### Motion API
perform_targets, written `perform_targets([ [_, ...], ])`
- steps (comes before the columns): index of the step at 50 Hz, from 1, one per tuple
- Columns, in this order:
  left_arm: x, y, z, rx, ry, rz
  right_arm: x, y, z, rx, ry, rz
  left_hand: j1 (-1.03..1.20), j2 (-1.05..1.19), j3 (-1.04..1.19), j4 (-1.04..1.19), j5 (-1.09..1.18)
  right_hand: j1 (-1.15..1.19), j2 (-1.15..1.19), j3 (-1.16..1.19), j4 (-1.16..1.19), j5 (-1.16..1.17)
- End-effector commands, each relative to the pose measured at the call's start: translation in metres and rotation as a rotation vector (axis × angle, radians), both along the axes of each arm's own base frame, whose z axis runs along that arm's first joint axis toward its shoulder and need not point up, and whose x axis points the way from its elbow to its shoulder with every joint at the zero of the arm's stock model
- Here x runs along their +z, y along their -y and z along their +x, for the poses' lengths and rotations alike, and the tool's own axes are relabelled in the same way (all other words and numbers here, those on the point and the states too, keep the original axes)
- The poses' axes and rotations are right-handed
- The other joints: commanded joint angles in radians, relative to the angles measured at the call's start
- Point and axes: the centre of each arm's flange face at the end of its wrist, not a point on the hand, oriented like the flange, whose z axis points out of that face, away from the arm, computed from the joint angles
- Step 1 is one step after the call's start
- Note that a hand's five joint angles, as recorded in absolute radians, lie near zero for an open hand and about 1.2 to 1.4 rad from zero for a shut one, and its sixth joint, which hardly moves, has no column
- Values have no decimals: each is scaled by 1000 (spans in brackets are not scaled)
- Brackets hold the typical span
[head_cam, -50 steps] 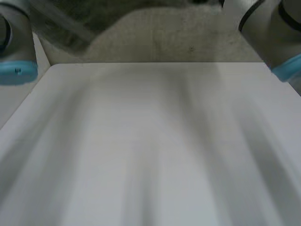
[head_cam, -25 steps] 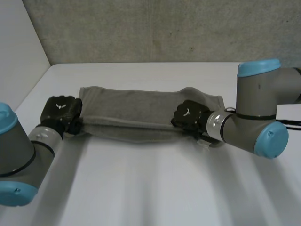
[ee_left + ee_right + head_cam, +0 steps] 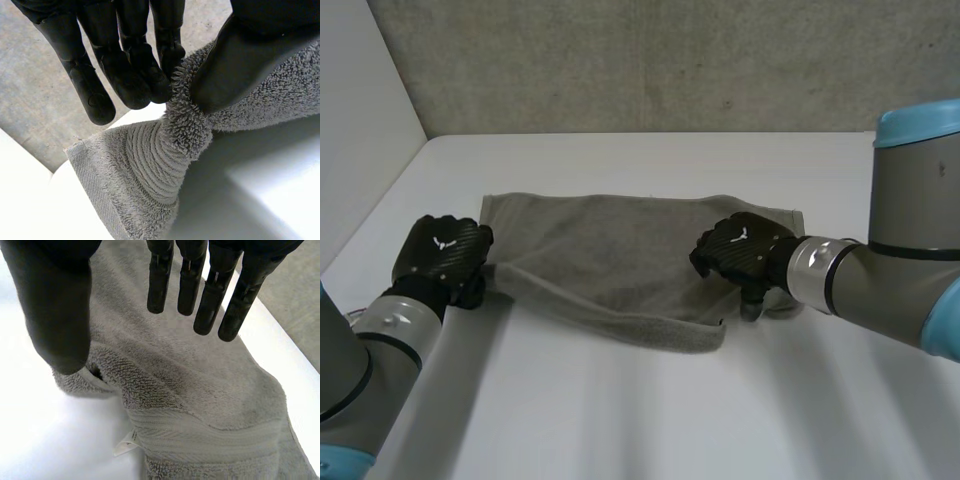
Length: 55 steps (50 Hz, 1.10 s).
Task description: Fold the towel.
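Towel (image 3: pixel 610 260): grey terry, spread crosswise on the white desk (image 3: pixel 640 420), near edge rumpled, small white label (image 3: pixel 125 442) at one hem.
Left hand (image 3: pixel 440 255): at the towel's left end, fingers (image 3: pixel 125 65) and thumb pinching a bunched corner.
Right hand (image 3: pixel 738 250): over the towel's right end, fingers (image 3: pixel 160 280) straight, thumb apart, nothing held.

The towel (image 3: pixel 610 250) lies across the desk (image 3: pixel 650 400), a wall (image 3: pixel 650 60) behind it. My left robot hand (image 3: pixel 442 252) pinches its left end; my right robot hand (image 3: pixel 740 248) is over its right end, fingers (image 3: pixel 187 285) straight.
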Motion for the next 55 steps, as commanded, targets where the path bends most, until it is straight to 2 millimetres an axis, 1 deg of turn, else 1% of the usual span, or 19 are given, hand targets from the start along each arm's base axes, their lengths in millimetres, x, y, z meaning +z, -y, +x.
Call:
perform_targets([
  [1, -5, -3, 0, -18, 0, 18, 22, 17, -11, -89, 78, -6, 33, 8, 9, 4, 20, -87, -93, -91, -90, -59],
  [3, -5, -2, 1, -11, -2, 18, 31, 25, -12, -100, 107, -27, 33, 8, 9, 4, 20, -84, -90, -88, -87, -56],
  [7, -5, -2, 2, -11, -3, 20, 31, 30, -10, -95, 89, -24, 33, 8, 9, 4, 20, -81, -87, -85, -84, -53],
  [9, -5, -2, 2, -11, -3, 20, 25, 33, -10, -88, 56, -1, 33, 8, 9, 4, 20, -81, -87, -85, -84, -53],
  [11, -6, -3, 2, -11, -2, 25, 8, 33, -3, -30, -42, 48, 33, 8, 9, 4, 20, -76, -81, -79, -79, -48],
  [15, -7, -5, 2, -11, -2, 30, -4, 28, 2, 14, -154, 76, 33, 8, 9, 4, 20, -49, -55, -53, -52, -21],
  [21, -5, -5, 3, -9, -7, 25, -5, 28, 3, -48, -121, 74, 33, 8, 9, 4, 20, 68, 63, 65, 65, 96],
  [23, -3, -4, 2, -9, -9, 16, 1, 27, -2, -94, -64, 65, 33, 8, 9, 4, 20, 182, 177, 179, 179, 210],
  [27, 1, -3, 4, -4, -13, 1, 6, 20, -7, -112, -39, 42, 33, 8, 9, 4, 20, 177, 171, 173, 174, 205],
  [32, 9, 0, 8, 15, -25, -22, 0, 12, -13, -124, -43, 27, 33, 8, 9, 4, 20, 136, 130, 132, 133, 164],
  [37, 11, 1, 10, 10, -45, -25, -17, 14, -16, -133, -39, 26, 33, 8, 9, 4, 20, 133, 127, 129, 130, 161],
  [39, 11, 0, 8, -6, -65, -13, -34, 16, -16, -135, -43, 31, 33, 8, 9, 4, 20, 130, 124, 126, 127, 158],
  [40, 11, 0, 8, -6, -65, -13, -34, 16, -16, -135, -43, 31, 33, 8, 9, 4, 20, 130, 124, 126, 127, 158],
  [42, 15, 1, 6, -22, -95, -13, -53, 20, -15, -137, -41, 33, 33, 8, 9, 4, 20, 130, 124, 126, 127, 158],
  [48, 25, 2, 6, -31, -139, -34, -68, 27, -12, -144, -22, 0, 33, 8, 9, 4, 20, 168, 163, 164, 165, 196],
  [51, 27, 1, 6, -30, -157, -32, -74, 32, -12, -159, -20, -21, 33, 8, 9, 4, 20, 265, 259, 261, 262, 293],
  [53, 29, 0, 6, -29, -172, -33, -76, 34, -12, -171, -23, -25, 33, 8, 9, 4, 20, 545, 540, 542, 543, 573],
  [54, 29, 0, 6, -29, -172, -33, -76, 34, -12, -171, -23, -25, 33, 8, 9, 4, 20, 547, 541, 543, 544, 575],
  [55, 29, 0, 6, -29, -177, -33, -75, 34, -13, -178, -21, -24, 33, 8, 9, 4, 20, 692, 687, 689, 689, 720],
])
